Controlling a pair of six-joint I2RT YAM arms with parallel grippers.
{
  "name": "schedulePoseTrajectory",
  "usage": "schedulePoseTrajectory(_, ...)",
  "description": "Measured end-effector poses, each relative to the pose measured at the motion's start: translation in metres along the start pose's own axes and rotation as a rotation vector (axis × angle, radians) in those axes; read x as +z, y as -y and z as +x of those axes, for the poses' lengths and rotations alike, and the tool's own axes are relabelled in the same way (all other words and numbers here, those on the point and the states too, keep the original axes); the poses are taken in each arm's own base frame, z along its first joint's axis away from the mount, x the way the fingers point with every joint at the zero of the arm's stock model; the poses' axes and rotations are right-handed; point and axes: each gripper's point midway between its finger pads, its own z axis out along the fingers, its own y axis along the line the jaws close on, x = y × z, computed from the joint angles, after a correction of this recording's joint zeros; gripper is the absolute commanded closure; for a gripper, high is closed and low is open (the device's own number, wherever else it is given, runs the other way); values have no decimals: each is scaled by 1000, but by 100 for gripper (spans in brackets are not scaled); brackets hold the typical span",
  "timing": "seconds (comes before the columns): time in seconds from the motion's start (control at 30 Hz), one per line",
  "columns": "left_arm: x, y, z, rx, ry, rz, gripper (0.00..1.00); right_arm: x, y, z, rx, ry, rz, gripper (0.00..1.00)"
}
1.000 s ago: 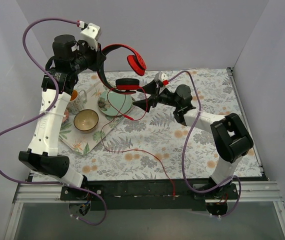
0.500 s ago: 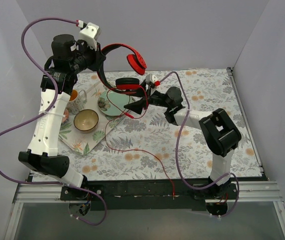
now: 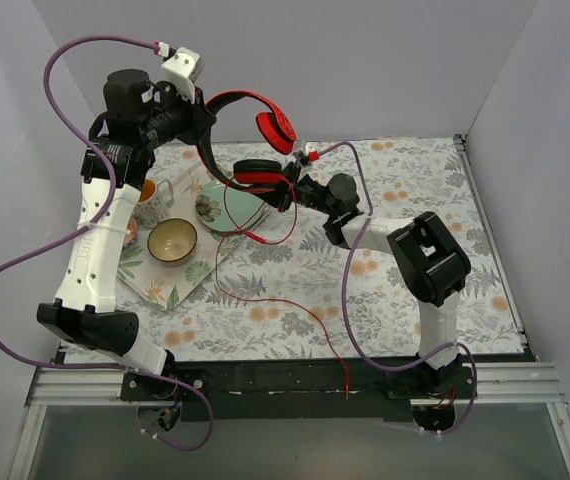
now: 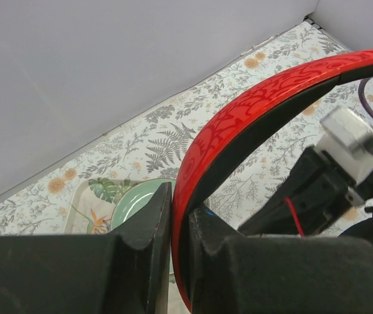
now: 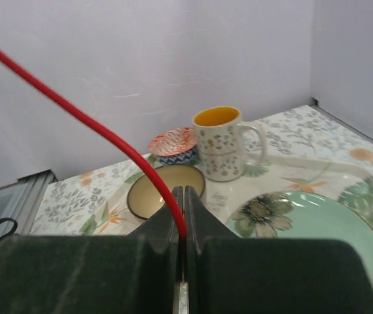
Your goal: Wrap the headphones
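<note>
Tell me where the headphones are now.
In the top view the headphones hang above the green plate at the far left, headband clamped in the left hand; the right hand pinches their cable.

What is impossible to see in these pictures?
Left wrist view: the left hand clamps the headphones by the band; the ear cups are lost behind the right arm and the frame edge.
Right wrist view: the right hand pinches the cable, which exits the upper left edge; its path is unseen.
Top view: the mug is partly hidden by the left arm; the cable's end is too small.
</note>
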Motion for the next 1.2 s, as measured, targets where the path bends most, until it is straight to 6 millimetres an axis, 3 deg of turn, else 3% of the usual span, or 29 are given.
schedulePoseTrajectory(0.2, -3, 9, 2, -17, -11, 43, 100, -41, 66, -24, 36, 39, 239, 99)
schedulePoseTrajectory(0.33, -8, 17, 1, -28, -9, 75, 100, -67, 111, -29, 58, 20, 402, 99)
schedulePoseTrajectory(0.47, -12, 22, -2, -41, -2, 94, 100, -78, 132, -26, 47, -23, 491, 99)
schedulePoseTrajectory(0.7, -21, 24, -28, -74, 65, 85, 100, -84, 133, -2, 35, -109, 511, 99)
schedulePoseTrajectory(0.83, -25, 14, -46, -83, 121, 36, 100, -96, 125, 19, 33, -179, 522, 97)
schedulePoseTrajectory(0.9, -30, 4, -57, -86, 149, -4, 100, -103, 119, 30, 34, -224, 531, 82)
schedulePoseTrajectory(1.03, -41, -21, -90, -71, 244, -97, 100, -109, 104, 42, 4, -299, 526, 68)
schedulePoseTrajectory(1.13, -48, -32, -117, -56, 323, -147, 100, -101, 87, 45, -32, -331, 496, 55)
schedulePoseTrajectory(1.2, -51, -38, -132, -45, 369, -178, 100, -94, 72, 47, -50, -338, 465, 35)
